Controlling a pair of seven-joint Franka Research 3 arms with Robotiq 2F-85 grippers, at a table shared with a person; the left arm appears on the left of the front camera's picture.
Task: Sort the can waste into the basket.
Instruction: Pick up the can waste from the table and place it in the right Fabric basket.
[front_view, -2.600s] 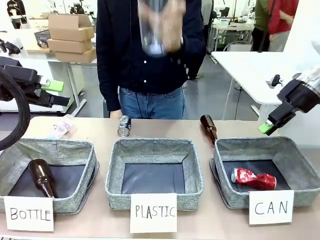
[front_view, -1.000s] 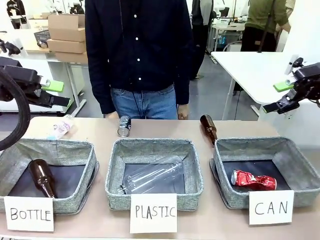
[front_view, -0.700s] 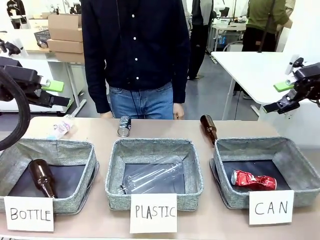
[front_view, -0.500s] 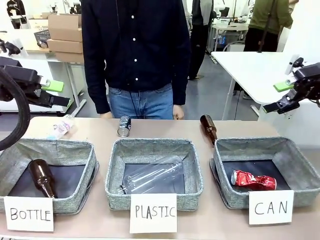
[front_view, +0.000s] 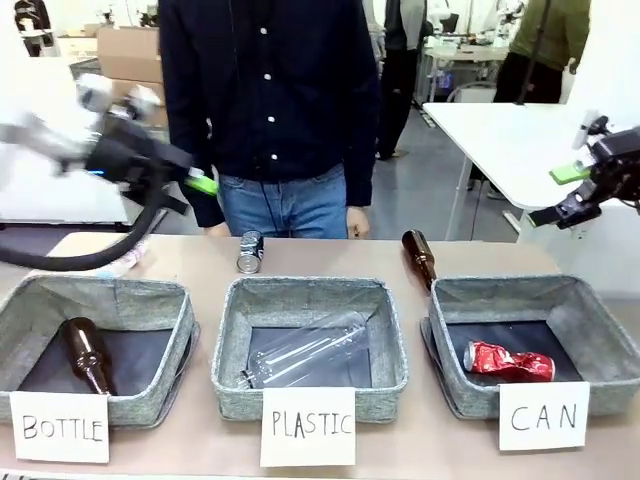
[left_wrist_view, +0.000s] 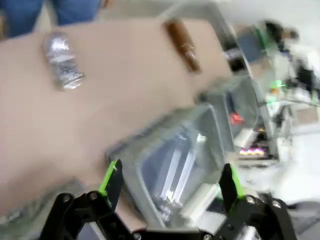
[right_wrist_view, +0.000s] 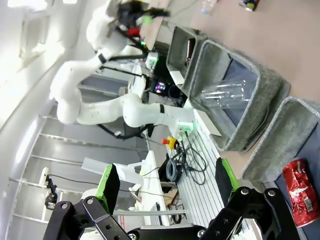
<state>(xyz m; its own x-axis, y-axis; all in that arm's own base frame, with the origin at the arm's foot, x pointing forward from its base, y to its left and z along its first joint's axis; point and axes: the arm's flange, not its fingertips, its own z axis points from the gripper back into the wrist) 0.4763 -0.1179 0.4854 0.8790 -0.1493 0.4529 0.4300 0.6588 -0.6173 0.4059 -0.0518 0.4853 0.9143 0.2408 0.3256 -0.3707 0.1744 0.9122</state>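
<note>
On the surface (front_view: 330, 258), the CAN basket (front_view: 600, 300) at lower right holds the red can (front_view: 510, 362); the black and silver can (front_view: 249, 252) lies upper centre, behind the PLASTIC basket (front_view: 310, 292). The left end effector (front_view: 192, 192) and right end effector (front_view: 558, 195) both hang released, empty. A skewed pinch could roll that can, or carrying it could clip the brown bottle (front_view: 418, 257) between.
</note>
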